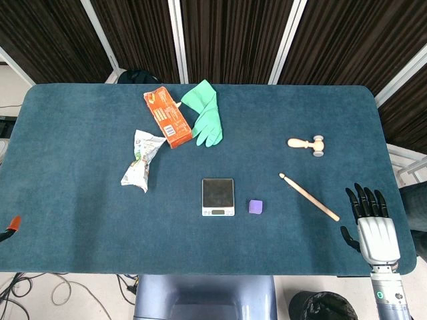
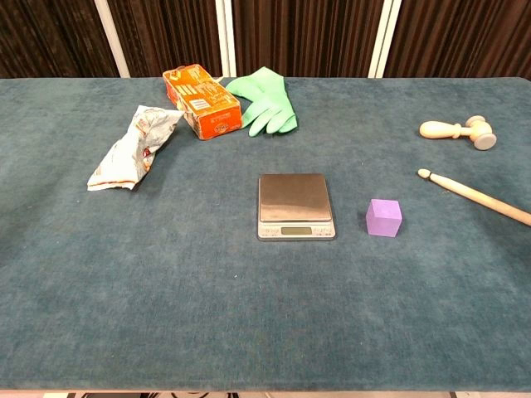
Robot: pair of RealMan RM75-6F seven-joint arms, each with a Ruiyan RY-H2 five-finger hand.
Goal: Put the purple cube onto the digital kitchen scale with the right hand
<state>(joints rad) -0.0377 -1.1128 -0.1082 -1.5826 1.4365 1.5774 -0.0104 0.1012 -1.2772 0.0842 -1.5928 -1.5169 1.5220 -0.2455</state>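
Left hand (image 1: 8, 225): barely visible at the table's (image 1: 80, 227) left edge, state unclear | digital kitchen scale (image 2: 295, 204): mid-table, platform bare | purple cube (image 2: 384, 218): just right of it, apart, untouched | right hand (image 1: 373, 227): near front-right corner, released, fingers straight | we judge 0 steps done; reach, grasp, placement remain.

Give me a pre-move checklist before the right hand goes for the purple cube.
1. Right hand empty, fingers apart: ok.
2. Purple cube free on the table, touching nothing: ok.
3. Digital kitchen scale platform bare: ok.
4. Path from hand to cube: not ok, the wooden stick lies between them.
5. Left hand out of the way: cannot tell, only a sliver shows at the edge.
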